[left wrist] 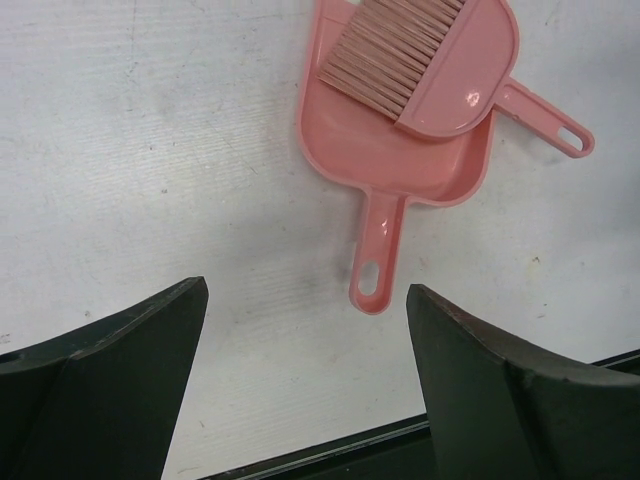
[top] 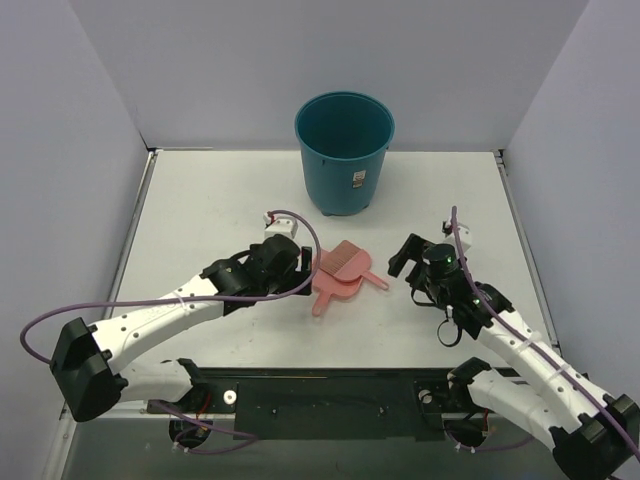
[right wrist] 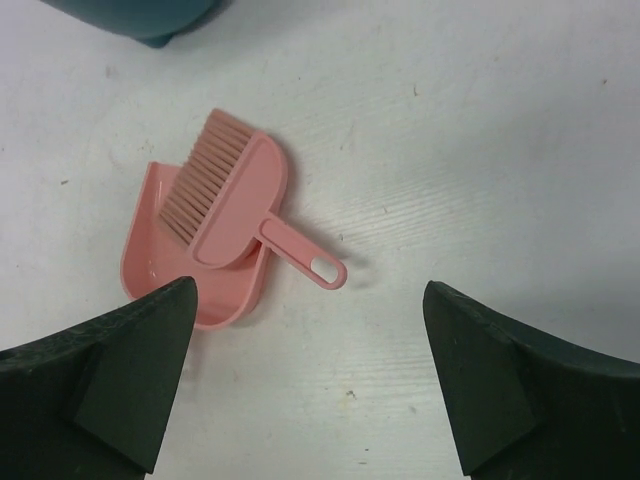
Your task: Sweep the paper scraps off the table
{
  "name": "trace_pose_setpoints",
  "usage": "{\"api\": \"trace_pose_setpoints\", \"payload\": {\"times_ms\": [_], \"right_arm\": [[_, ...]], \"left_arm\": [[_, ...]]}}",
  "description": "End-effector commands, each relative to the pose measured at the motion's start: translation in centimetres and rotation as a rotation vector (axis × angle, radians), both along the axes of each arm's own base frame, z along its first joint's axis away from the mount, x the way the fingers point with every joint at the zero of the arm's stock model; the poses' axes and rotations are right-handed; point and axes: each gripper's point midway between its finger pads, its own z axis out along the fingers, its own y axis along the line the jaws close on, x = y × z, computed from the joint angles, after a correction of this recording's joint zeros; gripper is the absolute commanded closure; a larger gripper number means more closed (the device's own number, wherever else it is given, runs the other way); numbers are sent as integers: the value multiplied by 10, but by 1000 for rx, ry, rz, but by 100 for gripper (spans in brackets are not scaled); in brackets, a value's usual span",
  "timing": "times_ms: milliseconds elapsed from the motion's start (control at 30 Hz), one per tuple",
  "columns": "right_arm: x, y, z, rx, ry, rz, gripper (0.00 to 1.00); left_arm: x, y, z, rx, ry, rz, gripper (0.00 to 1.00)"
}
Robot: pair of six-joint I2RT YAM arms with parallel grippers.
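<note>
Paper scraps cannot be made out for certain: only a few tiny dark specks (right wrist: 62, 182) dot the white tabletop (top: 200, 200), too small to identify. At its middle lies a pink dustpan (top: 328, 293) with a pink brush (top: 347, 262) resting in it, bristles toward the far side and handle pointing right. The left gripper (top: 303, 264) sits just left of the dustpan, its jaws spread wide and holding nothing. The right gripper (top: 405, 268) is near on the other side, clear of the brush handle, its jaws also wide apart and empty. A teal bin (top: 343, 150) stands upright at the far edge.
</note>
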Motion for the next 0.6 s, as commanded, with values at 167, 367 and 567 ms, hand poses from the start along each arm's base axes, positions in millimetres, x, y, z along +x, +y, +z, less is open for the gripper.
{"api": "trace_pose_setpoints", "payload": {"times_ms": [167, 367, 567], "right_arm": [[-5, -15, 74, -144, -136, 35, 5], [-5, -8, 77, -146, -150, 62, 3], [-6, -12, 79, -160, -156, 57, 2]], "left_arm": [[11, 20, 30, -43, -125, 107, 8], [11, 25, 37, -60, -148, 121, 8], [12, 23, 42, -64, -162, 108, 3]]}}
